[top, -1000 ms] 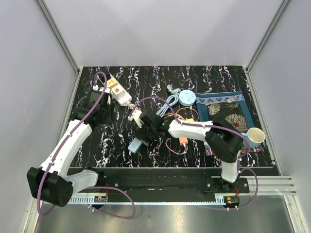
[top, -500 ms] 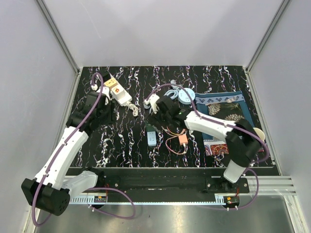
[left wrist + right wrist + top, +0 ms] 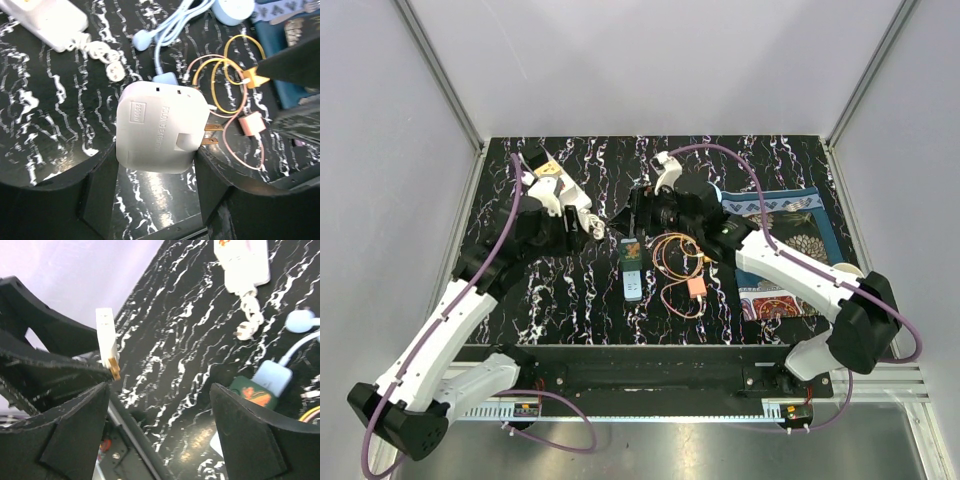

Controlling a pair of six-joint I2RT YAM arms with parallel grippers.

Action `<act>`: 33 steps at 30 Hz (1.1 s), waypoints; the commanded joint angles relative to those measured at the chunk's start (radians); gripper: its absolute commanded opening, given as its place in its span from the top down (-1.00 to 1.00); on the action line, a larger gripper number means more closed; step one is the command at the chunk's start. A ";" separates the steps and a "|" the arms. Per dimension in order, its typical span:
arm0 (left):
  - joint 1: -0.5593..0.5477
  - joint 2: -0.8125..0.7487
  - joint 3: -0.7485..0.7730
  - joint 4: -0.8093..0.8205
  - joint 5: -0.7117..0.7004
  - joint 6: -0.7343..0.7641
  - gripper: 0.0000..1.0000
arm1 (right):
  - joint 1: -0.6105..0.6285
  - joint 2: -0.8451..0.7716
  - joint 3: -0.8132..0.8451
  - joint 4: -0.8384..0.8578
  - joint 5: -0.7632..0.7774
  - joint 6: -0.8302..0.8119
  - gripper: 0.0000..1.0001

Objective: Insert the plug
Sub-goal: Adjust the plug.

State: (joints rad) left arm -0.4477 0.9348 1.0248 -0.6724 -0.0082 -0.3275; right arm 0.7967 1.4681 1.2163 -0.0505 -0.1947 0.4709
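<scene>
The left hand point(image 3: 156, 162) pinches the white plug point(image 3: 160, 131) by its edges, leaving the prongs bare for the power strip point(image 3: 47, 19) lying ahead of it, leftward; the right hand point(image 3: 159, 410), spread wide and empty, seems to wait opposite

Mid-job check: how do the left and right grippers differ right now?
The left gripper is shut on the white adapter, prongs exposed; the right gripper is open and empty. The left gripper is beside the power strip, the right gripper nearer the loose cables. Both hover above the table, facing each other.
</scene>
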 commanded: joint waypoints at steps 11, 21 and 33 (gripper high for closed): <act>-0.132 0.022 0.026 0.142 -0.022 -0.116 0.79 | -0.014 0.026 -0.072 0.353 -0.201 0.325 -0.32; -0.148 0.024 0.031 0.184 -0.047 -0.176 0.79 | -0.014 0.040 -0.104 0.336 -0.170 0.311 -0.09; -0.154 0.064 0.012 0.194 -0.058 -0.228 0.72 | -0.013 0.067 -0.083 0.341 -0.230 0.299 0.35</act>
State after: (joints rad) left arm -0.5957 0.9848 1.0252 -0.5694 -0.0467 -0.5182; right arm 0.7830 1.5230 1.1114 0.2577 -0.3668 0.7815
